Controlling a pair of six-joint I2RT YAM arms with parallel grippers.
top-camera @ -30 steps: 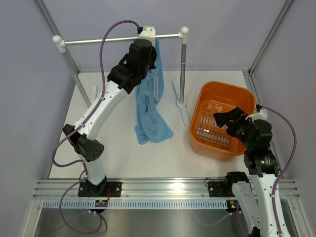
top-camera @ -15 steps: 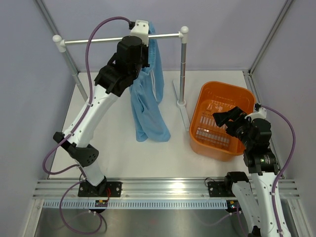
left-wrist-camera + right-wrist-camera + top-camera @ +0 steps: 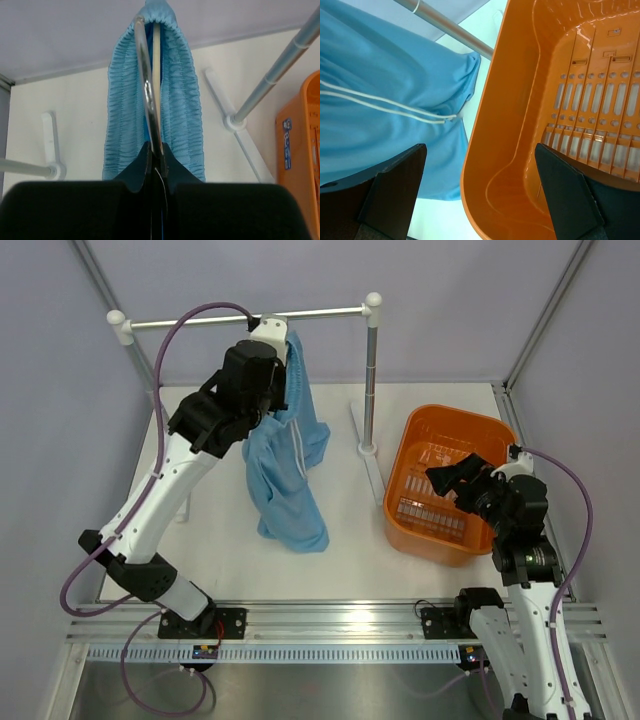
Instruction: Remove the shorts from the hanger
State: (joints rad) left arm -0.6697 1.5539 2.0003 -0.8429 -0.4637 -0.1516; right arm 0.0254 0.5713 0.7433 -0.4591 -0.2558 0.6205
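Light-blue cloth takes the eye first: the shorts (image 3: 285, 470) hang in a long, loose drape from the hanger (image 3: 156, 50) at the back left of the table (image 3: 350, 550), their gathered waistband folded over the slim cream bar. Their top sits just in front of the silver rail (image 3: 200, 320); whether the hook touches that rail I cannot tell from above. The left hand (image 3: 155, 155) is raised to that spot and clenched on the hanger, its two dark fingers pinched tight around the thin metal hook wire that runs up out of them, with the cream bar just behind. The white drawstring cord (image 3: 298, 440) trails down the front of the fabric, and the lower hem reaches down near the table, though I cannot say whether it rests there. Off to the right, past the upright post (image 3: 372, 380) of the rack, stands an orange basket (image 3: 455, 408). The right hand (image 3: 455, 478) hovers over the basket's near left side, released, its fingers spread wide with nothing between them; its own camera looks down across the basket's wall and slotted floor, with the blue shorts beside it.
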